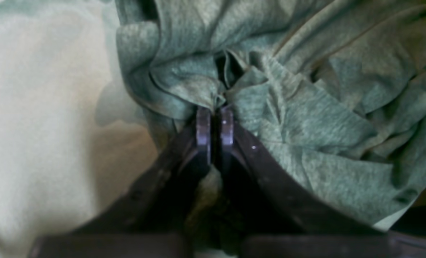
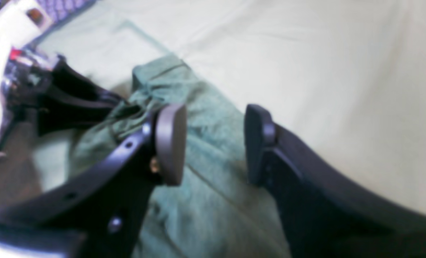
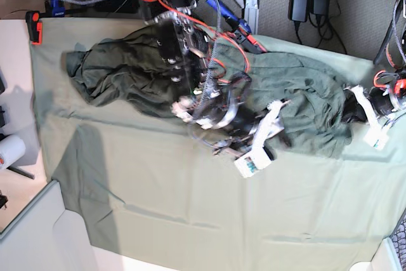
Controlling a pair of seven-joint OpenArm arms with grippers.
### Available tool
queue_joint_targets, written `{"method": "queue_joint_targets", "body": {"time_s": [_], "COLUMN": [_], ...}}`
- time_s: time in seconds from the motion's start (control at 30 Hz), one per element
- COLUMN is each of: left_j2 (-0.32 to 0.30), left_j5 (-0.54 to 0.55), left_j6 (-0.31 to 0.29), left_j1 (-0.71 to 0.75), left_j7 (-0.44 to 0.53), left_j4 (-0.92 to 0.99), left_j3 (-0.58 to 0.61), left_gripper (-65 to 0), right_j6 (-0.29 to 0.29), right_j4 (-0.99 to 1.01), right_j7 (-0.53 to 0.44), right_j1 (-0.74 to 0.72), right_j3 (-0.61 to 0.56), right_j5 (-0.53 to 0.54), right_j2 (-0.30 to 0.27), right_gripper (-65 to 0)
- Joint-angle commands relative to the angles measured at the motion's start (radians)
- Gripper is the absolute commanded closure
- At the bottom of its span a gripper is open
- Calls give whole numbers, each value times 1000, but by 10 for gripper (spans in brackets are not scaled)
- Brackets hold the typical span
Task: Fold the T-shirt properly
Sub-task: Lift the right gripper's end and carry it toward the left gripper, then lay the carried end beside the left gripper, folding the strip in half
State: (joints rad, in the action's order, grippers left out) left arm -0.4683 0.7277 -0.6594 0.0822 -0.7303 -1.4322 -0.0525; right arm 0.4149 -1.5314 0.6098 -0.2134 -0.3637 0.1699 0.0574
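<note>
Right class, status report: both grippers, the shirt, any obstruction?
Left gripper shut on dark olive-green knit T-shirt. Right gripper open above it. Shirt crumpled.

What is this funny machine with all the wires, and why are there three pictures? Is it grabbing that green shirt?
It is a robot with two arms, learning to fold a T-shirt. One picture looks down from above on the whole table. The other two come from small cameras on the robot's wrists, so you see its pinchers up close; each is called an end effector. The left end effector is squeezed shut on a bunch of the shirt's cloth. The right end effector is open above the shirt and holds nothing. The crumpled dark green shirt lies on a paler green table cloth.
</note>
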Motion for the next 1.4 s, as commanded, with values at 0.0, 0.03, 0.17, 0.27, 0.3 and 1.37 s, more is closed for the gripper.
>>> {"method": "queue_joint_targets", "body": {"time_s": [0.0, 0.03, 0.17, 0.27, 0.3, 1.37], "left_j2": [-17, -18, -17, -17, -17, -8], "left_j5": [14, 17, 20, 31, 31, 123], "left_j6": [-21, -22, -21, -22, -22, -19], "left_j1": [-11, -9, -7, -6, -6, -1], "left_j7": [-7, -9, -8, -11, -13, -8], "left_j4": [-12, -12, -12, -12, -12, -12], "left_j3": [-5, -5, -5, -5, -5, -116], "left_gripper": [0, 0, 0, 0, 0, -272], "right_j6": [8, 8, 4, 0, 0, 5], "right_j4": [30, 85, 301, 405, 428, 211], "right_j7": [-53, -87, -201, -248, -248, -93], "right_j1": [-46, -72, -178, -218, -222, -72], "right_j3": [-27, -55, -147, -201, -205, -206], "right_j5": [-19, -50, -140, -206, -228, -83], "right_j2": [31, 46, 95, 95, 95, 50], "right_gripper": [-270, -270, -270, -270, -270, 0]}}
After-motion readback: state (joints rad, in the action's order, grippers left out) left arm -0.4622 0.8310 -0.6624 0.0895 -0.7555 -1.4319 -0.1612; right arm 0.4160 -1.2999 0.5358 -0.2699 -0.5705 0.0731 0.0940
